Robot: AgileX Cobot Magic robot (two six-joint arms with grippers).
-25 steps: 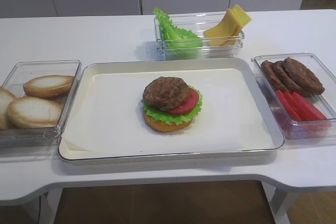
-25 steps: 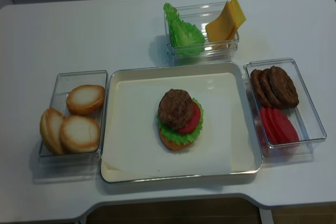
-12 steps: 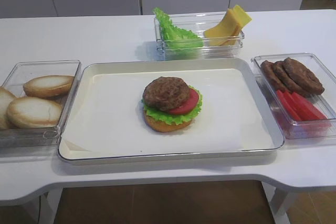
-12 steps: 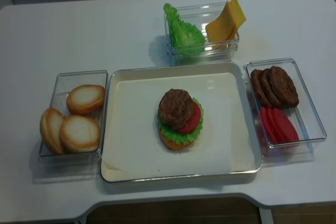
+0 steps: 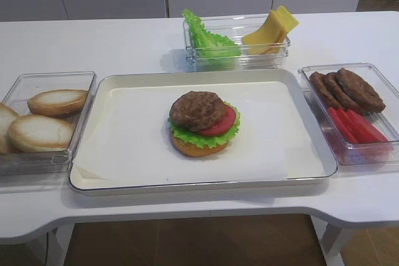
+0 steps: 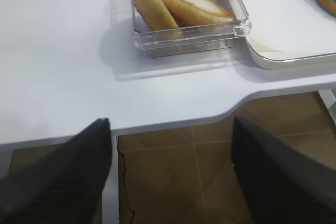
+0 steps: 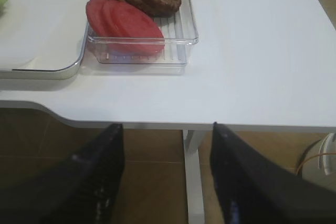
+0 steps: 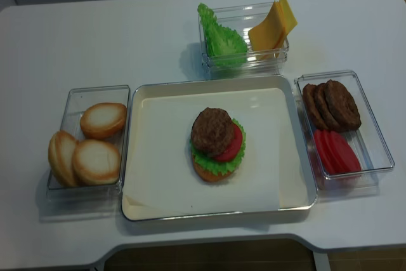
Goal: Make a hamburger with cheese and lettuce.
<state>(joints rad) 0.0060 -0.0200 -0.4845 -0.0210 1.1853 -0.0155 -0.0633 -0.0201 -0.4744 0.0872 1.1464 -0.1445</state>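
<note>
A: Where does the hamburger (image 5: pixel 202 124) lie relative to each gripper?

B: It sits at the middle of the cream tray (image 5: pixel 124 185), on the paper liner: bun base, green leaf, tomato disc, patty on top. Neither gripper appears in the two high views. The right gripper (image 7: pixel 165 179) hangs above and in front of the table edge (image 7: pixel 252 124), fingers spread wide with nothing between them, well apart from the stack. The left gripper (image 6: pixel 170 174) hangs likewise off the front edge (its fingers also stand apart, empty).

A: And the containers?

B: Behind the tray, a clear box (image 8: pixel 244 61) holds the lettuce (image 8: pixel 219 37) at its left end and the cheese (image 8: pixel 274 25) at its right end, the slices leaning and rising above the rim. To the right of the tray, a clear bin (image 8: pixel 371 132) holds brown patties (image 8: pixel 332 105) at the far end and red tomato slices (image 8: pixel 337 152) at the near end, each row overlapping. To the left, a clear bin (image 8: pixel 76 96) holds three pale bun halves (image 8: pixel 95 160), one of them tipped on edge
</note>
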